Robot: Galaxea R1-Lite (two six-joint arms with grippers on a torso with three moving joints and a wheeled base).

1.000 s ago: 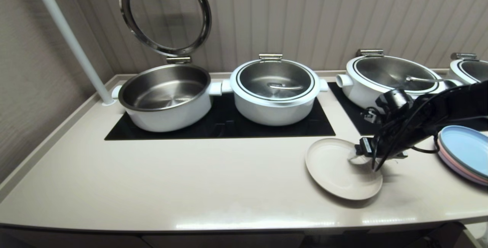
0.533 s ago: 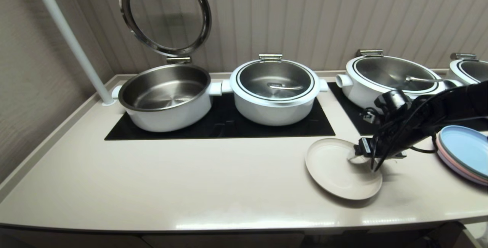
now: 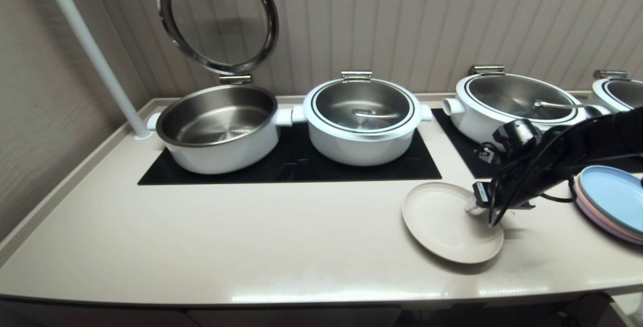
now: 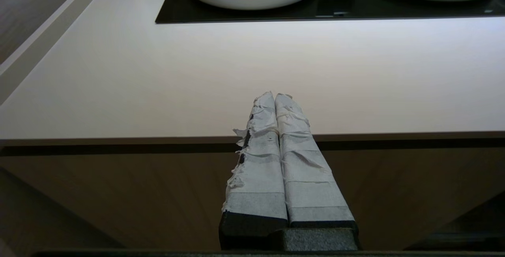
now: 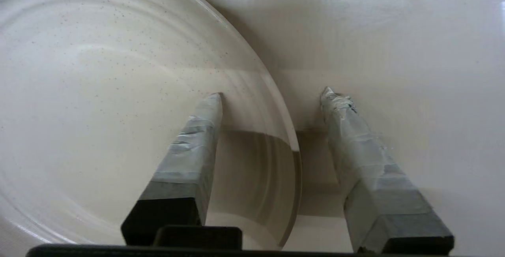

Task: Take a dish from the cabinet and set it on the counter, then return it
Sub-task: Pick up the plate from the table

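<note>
Cream-beige counter (image 3: 226,246) with the dish (image 3: 442,226) laid flat on it, the right gripper (image 5: 272,93) set over its rim.

Steel-lined white pots (image 3: 361,121) are seen beyond the gripper and pastel stacked plates (image 3: 610,206) behind its arm. One taped finger (image 5: 197,130) is placed inside the dish, the other outside; the jaws are held apart, unclamped. The left gripper (image 4: 275,96), fingers pressed together, is parked before the counter's front edge.

- My black right arm (image 3: 562,156) hides the round cream-white plate's (image 3: 442,221) right rim.
- At right, the frame edge cuts the pastel blue and pink stacked plates (image 3: 610,206).
</note>
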